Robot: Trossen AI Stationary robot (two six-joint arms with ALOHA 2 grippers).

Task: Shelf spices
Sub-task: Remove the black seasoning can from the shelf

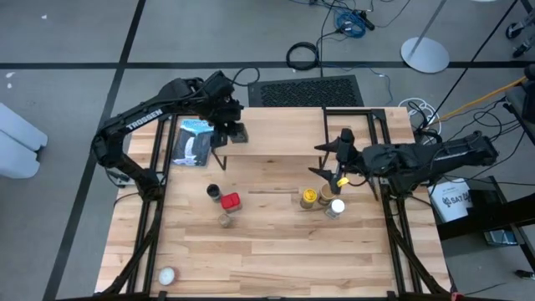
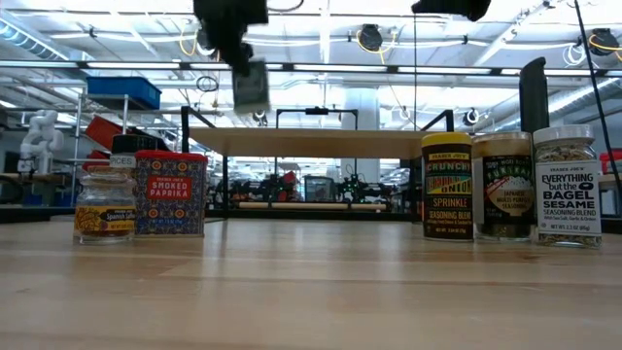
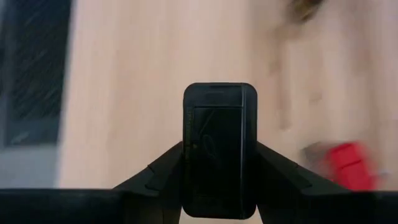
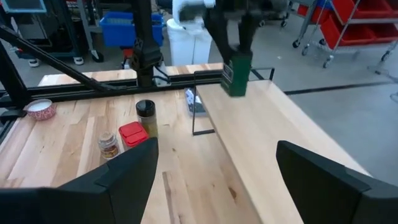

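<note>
Seven spice containers were visible: six stood on the table [image 1: 276, 251] and one dark green tin [image 1: 238, 132] was over the one shelf [image 1: 284, 134].

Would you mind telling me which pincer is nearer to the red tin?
Left. The left pincer, shut on the dark green tin, is above the shelf's left end, behind the red tin; the right pincer hangs open farther off, to its right.

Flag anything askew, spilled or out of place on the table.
Nothing spilled or tipped. The six spices on the table stand upright. The left gripper holds the dark green square tin above the shelf, not yet set down. A small white bowl sits alone near the table's corner.
</note>
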